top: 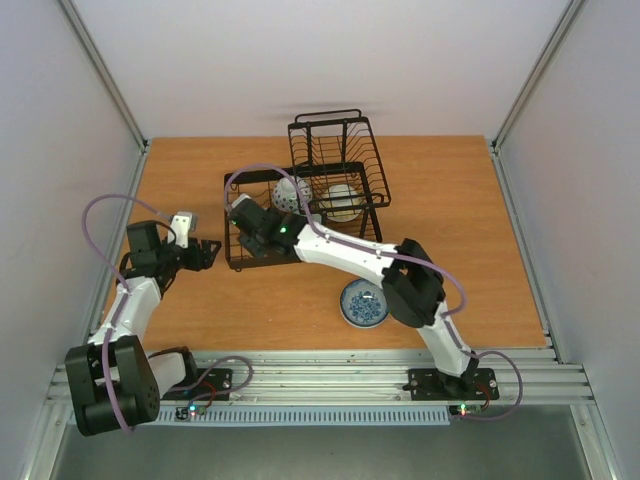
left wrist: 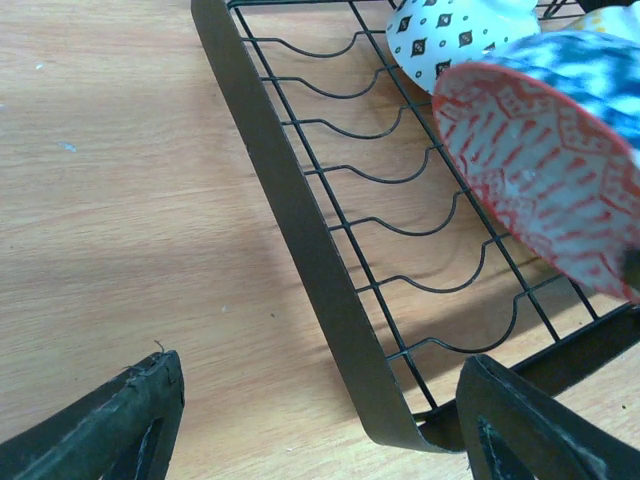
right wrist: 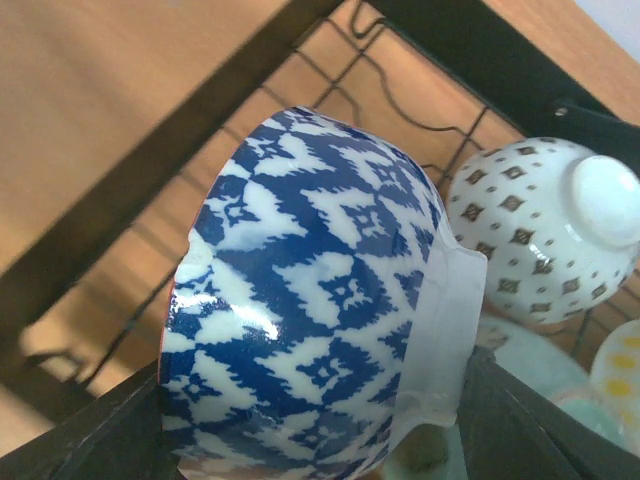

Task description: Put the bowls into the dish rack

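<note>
Nearest the arm bases, a blue-and-white bowl (top: 364, 303) sits upright on the wooden table (top: 450, 220), in front of the dish rack (left wrist: 300, 220), off its near right corner and apart from it. The left gripper (top: 205, 253) hovers just beside the rack's near left corner, jaws spread wide with nothing between them; its wrist view shows table, the rack's black rim and wires, and two bowls ahead of the fingers (left wrist: 110, 430). The right gripper (right wrist: 310, 370) reaches over the rack's near left part, clamped on either side of a blue ikat bowl (right wrist: 310, 300). It holds the bowl on edge over the lower basket's wires, red-patterned inside turned toward the left gripper; whether it touches the wires I cannot tell. Deeper in the rack a white diamond-dotted bowl (right wrist: 540, 220) lies foot-up, with a pale bowl (top: 343, 200) to its right. At the rack's far side stands the raised basket (top: 325, 118)
</note>
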